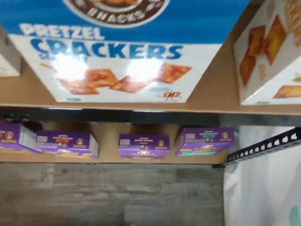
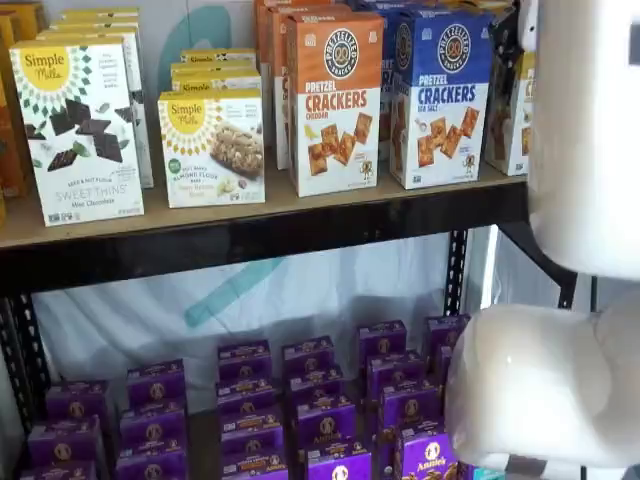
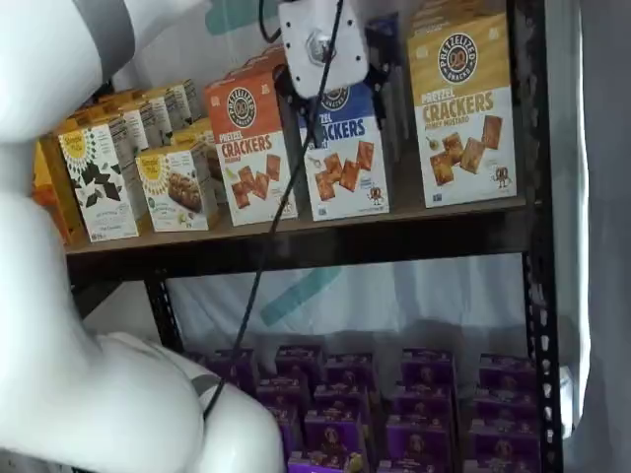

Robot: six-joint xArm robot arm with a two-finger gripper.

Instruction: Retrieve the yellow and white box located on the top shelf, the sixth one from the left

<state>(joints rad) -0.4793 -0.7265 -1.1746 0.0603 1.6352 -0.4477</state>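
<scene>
The yellow and white box [image 3: 463, 108] stands at the right end of the top shelf [image 3: 345, 241]. In a shelf view the arm hides most of it and only its left edge [image 2: 520, 110] shows. The wrist view shows its white lower part with pictured crackers [image 1: 268, 52] on the shelf board [image 1: 211, 94]. My gripper [image 3: 328, 79] hangs in front of the blue-topped crackers box [image 3: 345, 163], to the left of the yellow and white box and apart from it. Only its white body and both black fingers show from behind, and the fingers stand wide open.
An orange-topped crackers box [image 3: 251, 143] stands left of the blue one, with Simple Mills boxes [image 2: 75, 130] further left. Purple boxes [image 2: 320, 400] fill the lower shelf. A black upright [image 3: 532, 197] stands right beside the yellow and white box. The white arm [image 2: 580, 140] blocks the shelf's right end.
</scene>
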